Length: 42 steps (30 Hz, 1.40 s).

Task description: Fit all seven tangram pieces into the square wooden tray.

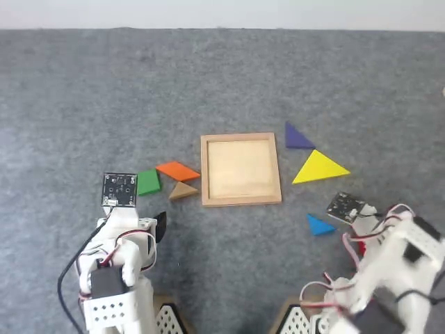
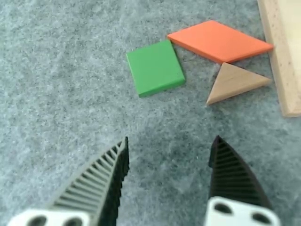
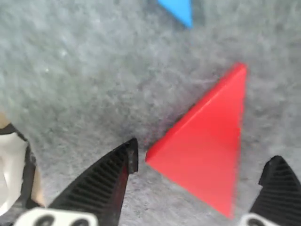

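Note:
The square wooden tray (image 1: 240, 200) lies empty mid-table; its edge (image 2: 281, 56) shows in the left wrist view. Left of it lie a green square (image 1: 148, 182) (image 2: 155, 68), an orange parallelogram (image 1: 178, 170) (image 2: 220, 41) and a tan triangle (image 1: 183, 190) (image 2: 236, 83). To the tray's right are a purple triangle (image 1: 298, 137), a yellow triangle (image 1: 318, 168) and a blue triangle (image 1: 319, 225) (image 3: 178, 10). My left gripper (image 2: 169, 155) is open over bare mat, short of the green square. My right gripper (image 3: 207, 162) is open, straddling a red triangle (image 3: 204, 148).
Grey felt mat (image 1: 222, 83) covers the table, with wide free room at the back. The two arm bases (image 1: 111, 306) (image 1: 375, 306) stand at the front edge, wires looping round the right arm.

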Available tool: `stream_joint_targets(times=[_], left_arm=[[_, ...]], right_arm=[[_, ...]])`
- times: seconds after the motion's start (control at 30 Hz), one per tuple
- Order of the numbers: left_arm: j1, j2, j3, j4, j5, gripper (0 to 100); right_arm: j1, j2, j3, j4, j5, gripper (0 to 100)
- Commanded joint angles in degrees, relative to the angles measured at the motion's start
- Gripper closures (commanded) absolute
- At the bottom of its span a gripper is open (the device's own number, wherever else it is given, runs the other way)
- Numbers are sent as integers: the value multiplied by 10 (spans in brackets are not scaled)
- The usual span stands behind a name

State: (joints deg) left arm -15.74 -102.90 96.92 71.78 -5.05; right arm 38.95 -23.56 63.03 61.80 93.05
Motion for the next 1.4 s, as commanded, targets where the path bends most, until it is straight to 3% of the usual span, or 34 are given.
stream_joint_targets(times=[0.0, 0.27, 0.5, 0.73, 1.03, 1.37], left_arm=[[-4, -6, -4, 2, -4, 727], [-4, -6, -4, 2, -4, 727], [-4, -6, -4, 2, -4, 727], [-4, -6, -4, 2, -4, 727], [-4, -6, -4, 2, -4, 727], [-4, -6, -4, 2, -4, 727]], right_arm=[[25, 47, -49, -7, 33, 604], [26, 92, -53, -50, 40, 622], [26, 139, -54, -59, 37, 898], [16, 139, -65, -58, -11, 934], [-29, 123, -185, 34, -171, 981], [-147, 44, -196, 37, -390, 982]])
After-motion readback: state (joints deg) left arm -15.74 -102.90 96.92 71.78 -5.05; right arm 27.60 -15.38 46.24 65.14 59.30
